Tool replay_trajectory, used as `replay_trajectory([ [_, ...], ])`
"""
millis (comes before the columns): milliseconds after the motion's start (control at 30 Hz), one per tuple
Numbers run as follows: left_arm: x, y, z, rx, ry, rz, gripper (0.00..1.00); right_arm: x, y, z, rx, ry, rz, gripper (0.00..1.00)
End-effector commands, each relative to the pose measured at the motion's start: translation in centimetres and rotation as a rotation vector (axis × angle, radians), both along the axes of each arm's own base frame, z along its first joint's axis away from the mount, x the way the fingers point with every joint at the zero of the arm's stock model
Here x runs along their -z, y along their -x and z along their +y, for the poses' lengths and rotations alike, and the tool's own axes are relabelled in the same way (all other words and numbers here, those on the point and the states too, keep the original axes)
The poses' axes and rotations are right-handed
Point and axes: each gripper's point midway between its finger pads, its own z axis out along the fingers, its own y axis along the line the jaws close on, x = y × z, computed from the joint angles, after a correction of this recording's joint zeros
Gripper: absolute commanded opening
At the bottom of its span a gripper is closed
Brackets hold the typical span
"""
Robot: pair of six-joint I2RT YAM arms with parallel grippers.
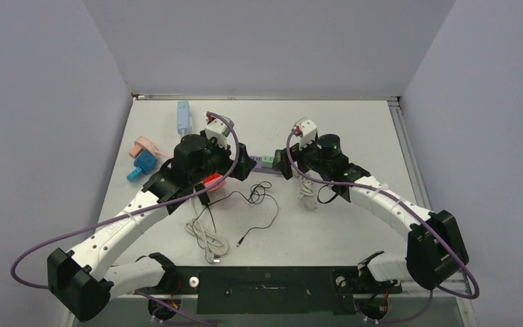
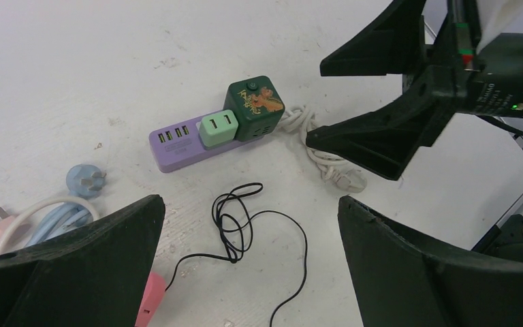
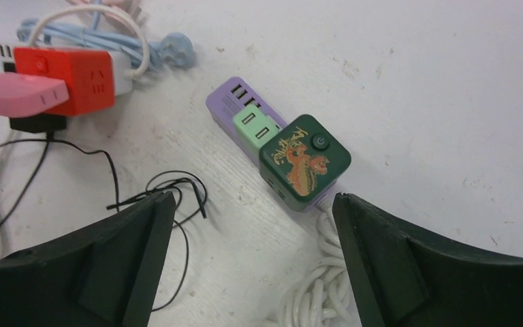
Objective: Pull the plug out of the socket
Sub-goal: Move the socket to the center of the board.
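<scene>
Mint-green plug (image 2: pixel 218 128), seated against one face of the dark green cube socket (image 2: pixel 255 107) and lying along the top of a purple USB block (image 2: pixel 173 146); whether its pins enter the cube or the purple block cannot be told. The joined group rests flat on the white table (image 1: pixel 354 129), near its middle, between the two arms. A white cord (image 2: pixel 327 163) leaves the far side of the cube. A loose black wire (image 2: pixel 245 218) lies coiled near the group without touching it. Left gripper (image 2: pixel 248 204): fingers spread wide, nothing between them, hovering at the purple end of the group. Right gripper (image 3: pixel 253 201): likewise spread and empty, hovering at the cube end, the cube just ahead of its fingertips. The facing arrangement suggests a division of labour: one arm pins the socket, which looks light enough to slide with the plug, and the other draws the plug out along its pins. Neither touches anything, so the task appears to be at the approach stage. The plug's short, smooth body offers little purchase, so a slip is the likely fault
</scene>
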Motion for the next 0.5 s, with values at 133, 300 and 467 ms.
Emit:
replay_trajectory([
  [133, 0.1, -0.9, -0.5, -0.009, -0.002, 0.004, 0.96, 2.1, -3.2, 1.6, -0.26, 0.001, -0.105, 0.9],
  [300, 0.1, -0.9, -0.7, -0.004, 0.005, 0.009, 0.96, 3.5, -4.1, 2.3, -0.347, 0.063, -0.132, 0.9],
  [467, 0.4, -0.9, -0.8, -0.004, 0.003, 0.015, 0.96, 4.8, -5.9, 1.9, -0.378, 0.121, -0.133, 0.9],
])
